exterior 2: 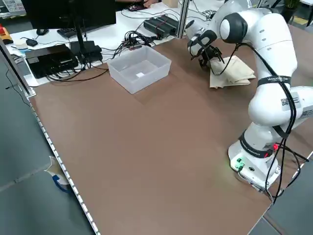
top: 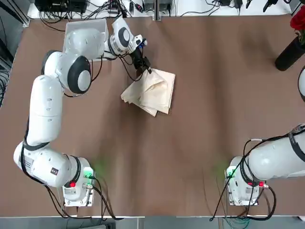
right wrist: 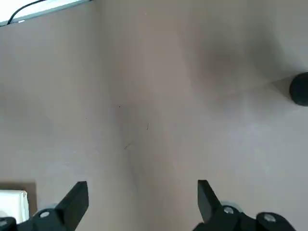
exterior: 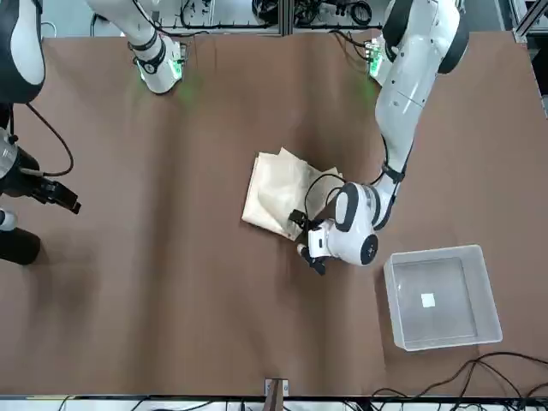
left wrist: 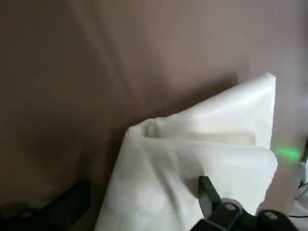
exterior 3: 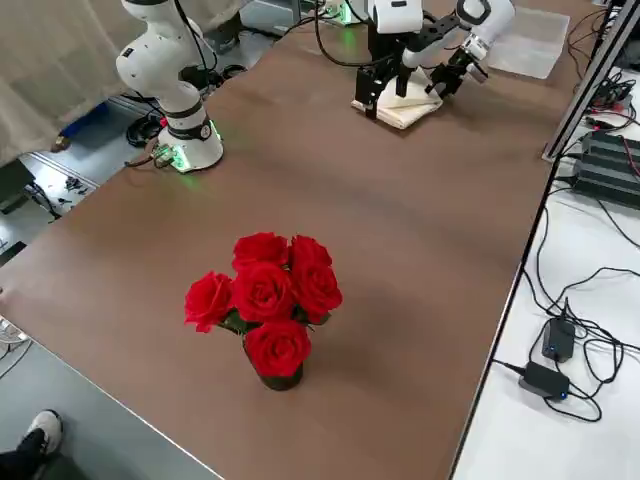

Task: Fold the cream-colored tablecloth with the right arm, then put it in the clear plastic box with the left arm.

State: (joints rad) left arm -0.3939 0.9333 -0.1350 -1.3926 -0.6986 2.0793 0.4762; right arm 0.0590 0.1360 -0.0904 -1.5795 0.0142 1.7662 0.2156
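The cream-colored tablecloth (top: pixel 151 89) lies folded into a thick wad on the brown table, also visible in the front view (exterior: pixel 278 193). My left gripper (top: pixel 144 69) is down at the wad's far corner on the box side, open. In the left wrist view its fingers (left wrist: pixel 208 191) straddle the cloth's edge (left wrist: pixel 192 149) without pinching it. The clear plastic box (top: pixel 85 32) stands empty at the far left, partly hidden by the left arm. My right gripper (exterior: pixel 62 198) hovers open over bare table at the far right, away from the cloth, with nothing in it (right wrist: pixel 142 198).
A black vase of red roses (exterior 3: pixel 265 300) stands at the table's far right (top: pixel 291 51), close to the right gripper. Cables and electronics (exterior 2: pixel 73 49) lie beyond the far table edge. The arm bases (top: pixel 78 183) sit at the near edge.
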